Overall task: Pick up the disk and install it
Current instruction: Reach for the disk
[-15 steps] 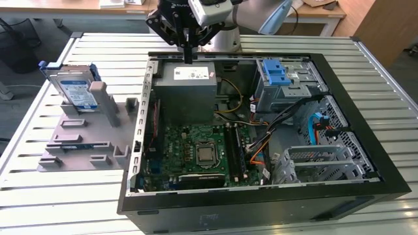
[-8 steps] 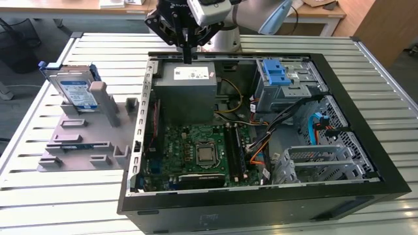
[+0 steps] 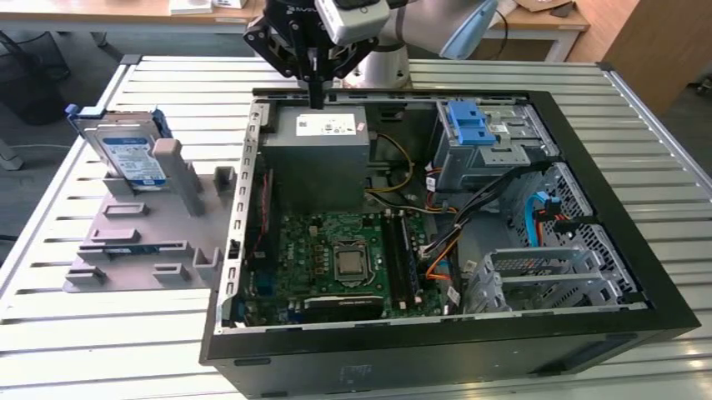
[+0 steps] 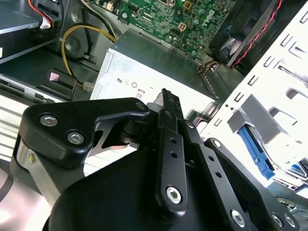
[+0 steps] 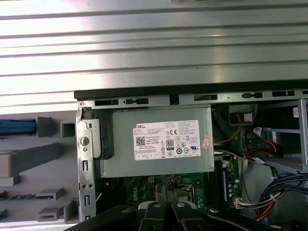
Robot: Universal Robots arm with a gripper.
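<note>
Silver metal with blue side rails, the disk (image 3: 126,154) stands up on its edge in a grey holder (image 3: 145,242). The holder sits on the slatted metal desk (image 3: 112,358), near the desk's edge on the exterior view's left. The disk is at the holder's far end. I think it stands up like that so its top pokes out free and can be pinched from above. Nothing is touching it.

Beside the holder lies the open black computer case (image 3: 445,354). Its cover is off and its open side faces up, likely so an arm can reach in from the top. Inside are a green board (image 3: 345,250) and a big grey power box (image 3: 317,137) by the case's far wall. A metal cage (image 3: 495,154) with a blue latch (image 3: 473,125) sits in the far corner on the exterior view's right.

The arm reaches in from the desk's far edge, and the gripper (image 3: 317,102) points straight down. It hangs just above the power box, well apart from the disk. In the second wrist view the fingers (image 4: 168,113) are pressed together with nothing between them. In the first wrist view the power box's white sticker (image 5: 166,139) lies right under the gripper. The disk is not picked up yet and is not in the case.
</note>
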